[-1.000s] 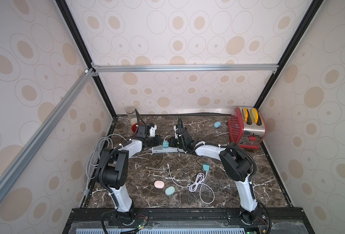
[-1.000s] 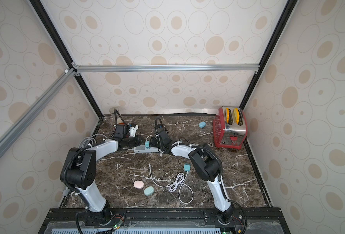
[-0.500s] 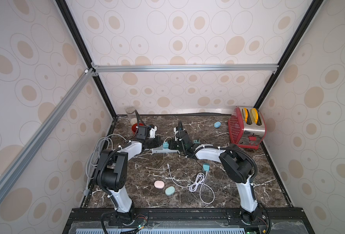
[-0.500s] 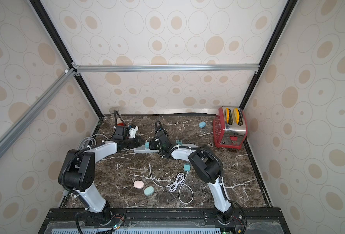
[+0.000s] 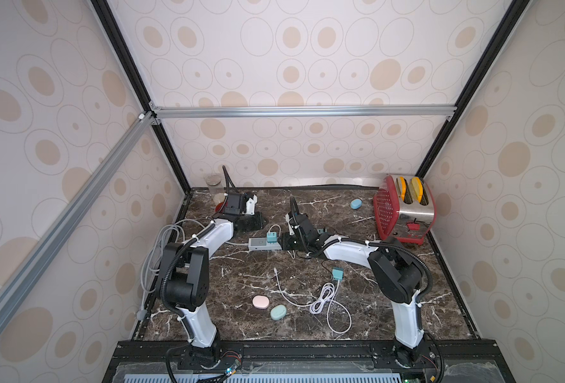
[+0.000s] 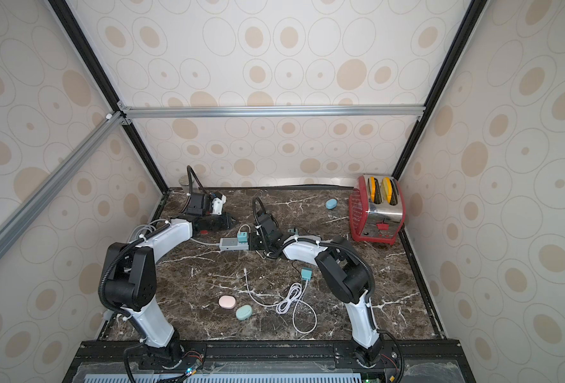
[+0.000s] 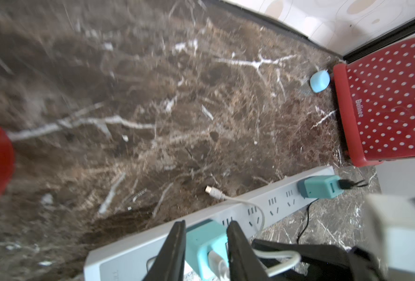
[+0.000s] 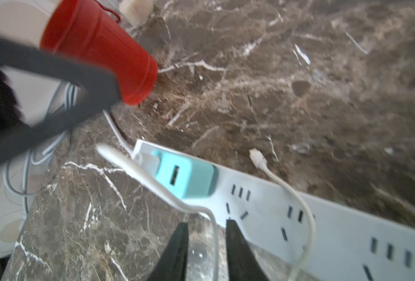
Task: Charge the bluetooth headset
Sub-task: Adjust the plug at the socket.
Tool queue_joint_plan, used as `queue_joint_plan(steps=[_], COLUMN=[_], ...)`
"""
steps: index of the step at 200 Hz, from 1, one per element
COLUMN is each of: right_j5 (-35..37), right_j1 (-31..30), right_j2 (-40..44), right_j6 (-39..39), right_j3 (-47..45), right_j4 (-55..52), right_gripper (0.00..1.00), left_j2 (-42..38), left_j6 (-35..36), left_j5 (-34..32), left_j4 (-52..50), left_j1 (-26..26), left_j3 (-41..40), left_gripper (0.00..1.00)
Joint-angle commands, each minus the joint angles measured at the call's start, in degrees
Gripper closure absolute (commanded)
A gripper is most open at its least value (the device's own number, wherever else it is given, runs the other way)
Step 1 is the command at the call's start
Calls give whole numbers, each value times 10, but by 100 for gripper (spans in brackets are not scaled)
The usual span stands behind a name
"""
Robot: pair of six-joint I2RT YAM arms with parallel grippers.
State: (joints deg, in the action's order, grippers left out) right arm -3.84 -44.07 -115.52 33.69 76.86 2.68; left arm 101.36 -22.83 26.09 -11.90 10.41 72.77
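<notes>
The dark marble table (image 5: 234, 285) fills the booth floor, and both arms reach from its near edge toward the far half. The red toaster (image 5: 407, 212) stands in the far right corner. The white power strip (image 5: 257, 243) lies between the two wrists, running left to right in both top views.

The left gripper (image 7: 206, 222) hangs just behind the strip's left end with its jaws parted. Its wrist view frames a teal charger (image 8: 187, 180) between the fingers, but the right wrist view shows that charger standing free in the end socket with nothing pressing on it, so this gripper has hold of nothing. The right gripper (image 8: 206, 222) sits low at the strip's near edge, jaws likewise parted wider than the thin white cable (image 8: 140, 172) that runs through the gap, so it clamps nothing.

A red cup (image 8: 99, 48) sits close by the left gripper. A second teal charger (image 7: 319, 187) with a black lead is plugged in further along the strip. A third teal charger (image 5: 338, 274) lies loose in front of the right arm, near a coiled white cable (image 5: 322, 295).

The headset cases are all well apart from the strip. The pink case (image 5: 261, 301) and green case (image 5: 278, 312) sit side by side near the front, and the blue case (image 5: 356, 204) sits at the back near the toaster. The white cable's small connector (image 8: 256, 155) lies loose on the marble just beside the strip
</notes>
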Motion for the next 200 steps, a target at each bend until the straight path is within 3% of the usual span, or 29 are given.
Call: queue_joint_plan(steps=[1, 15, 42, 74, 110, 153, 200], right_j5=[6, 14, 20, -8, -10, -40, -113], right_j1=[-2, 0, 7, 45, 105, 196, 261], right_j2=[56, 90, 156, 208, 265, 295, 261], right_j6=[-24, -23, -18, -12, -22, -11, -3], right_j3=[-38, -68, -130, -157, -185, -206, -196], right_j4=[-59, -56, -55, -100, -138, -169, -156], right_gripper=[56, 48, 44, 49, 57, 59, 64], left_j2=[-15, -24, -61, -112, -126, -82, 15], left_j6=[20, 23, 25, 16, -29, -133, -233], left_j5=[-24, -31, -32, -41, -70, -97, -99], left_j4=[-38, -50, -48, -31, -11, 33, 70], left_j1=[-4, -4, -3, 33, 120, 198, 225], left_j3=[57, 68, 53, 11, 2, 22, 58], left_gripper=[63, 59, 58, 60, 64, 61, 67])
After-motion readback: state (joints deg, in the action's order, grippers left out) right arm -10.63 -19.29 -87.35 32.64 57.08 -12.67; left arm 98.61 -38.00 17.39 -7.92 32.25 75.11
